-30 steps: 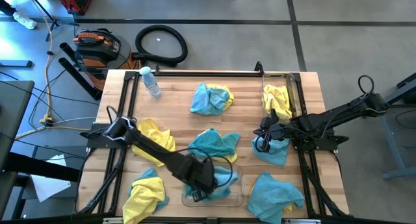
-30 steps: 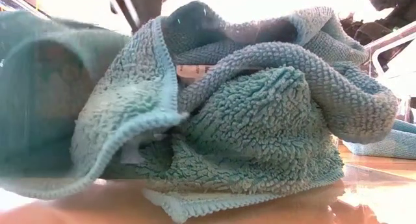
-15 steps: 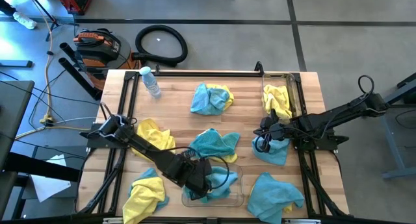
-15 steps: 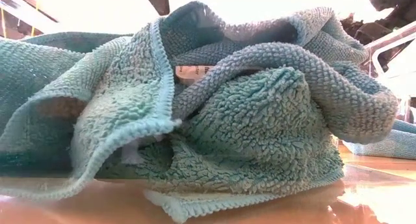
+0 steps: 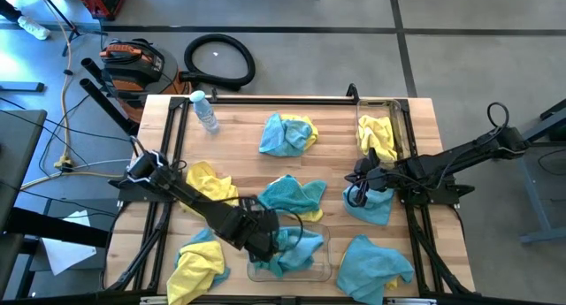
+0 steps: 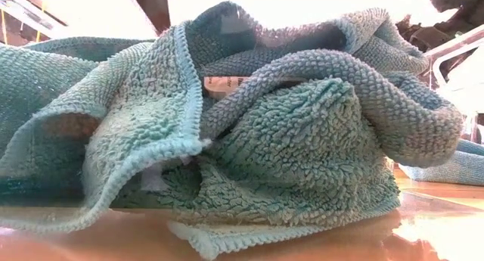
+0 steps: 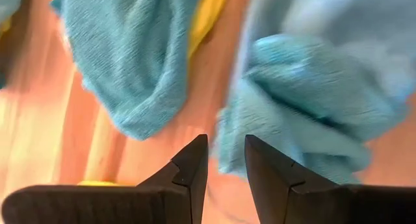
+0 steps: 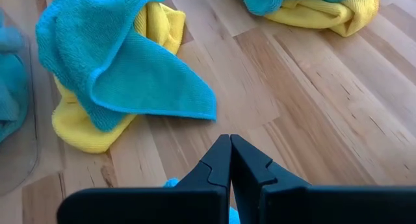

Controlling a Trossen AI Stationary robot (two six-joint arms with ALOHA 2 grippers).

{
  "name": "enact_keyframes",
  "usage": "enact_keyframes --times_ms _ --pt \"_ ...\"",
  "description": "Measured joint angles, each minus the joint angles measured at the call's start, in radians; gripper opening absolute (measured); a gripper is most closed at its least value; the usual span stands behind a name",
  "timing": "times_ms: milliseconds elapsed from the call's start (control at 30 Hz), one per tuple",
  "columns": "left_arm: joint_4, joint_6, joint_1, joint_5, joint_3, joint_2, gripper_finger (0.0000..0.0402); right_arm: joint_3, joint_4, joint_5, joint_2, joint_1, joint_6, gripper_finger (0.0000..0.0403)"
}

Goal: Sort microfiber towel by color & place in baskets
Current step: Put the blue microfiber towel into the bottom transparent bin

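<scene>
- The left claw hangs over the near middle of the table, at the left edge of the near basket. In its wrist view the fingers stand a narrow gap apart with nothing between them.
- The near basket, a clear bin at the table's front edge, holds crumpled teal towels; in the low view the heap fills nearly the whole picture.
- The right claw rests over the right part of the table, above a teal towel. In its wrist view its fingers are pressed together and grip nothing.
- The far basket sits at the table's far right corner with a yellow towel in it.
- A teal and yellow bundle lies at the far middle of the table.
- A teal towel lies in the middle, just beyond the near basket.
- A yellow towel lies at the left, partly under the left arm.
- A yellow and teal pile sits at the near left corner.
- Another teal towel lies at the near right, just beside the near basket.
- A water bottle lies at the far left of the table.
</scene>
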Motion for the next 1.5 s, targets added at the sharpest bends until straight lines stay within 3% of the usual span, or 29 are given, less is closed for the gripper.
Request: enact_keyframes --times_ms 500,733,1033,1267,1500 --pt "0.395 0.119 0.084 -0.056 -0.493 -0.400 0.0087 0.000 0.068 0.006 0.000 -0.003 -0.031 0.0000" --pt "0.560 0.201 0.154 -0.048 -0.730 -0.553 0.0087 0.027 0.165 0.024 0.025 -0.003 -0.148 0.0000" --pt "0.771 0.351 0.321 0.001 -1.007 -0.766 0.0087 0.241 0.161 0.054 0.255 -0.031 -0.278 0.0000" --pt "0.809 0.379 0.375 0.005 -1.098 -0.878 0.0087 0.415 0.145 0.003 0.445 -0.059 -0.409 0.0007" --pt "0.838 0.390 0.367 0.005 -1.132 -0.888 0.0087 0.639 -0.063 -0.034 0.619 -0.061 -0.408 0.0064"
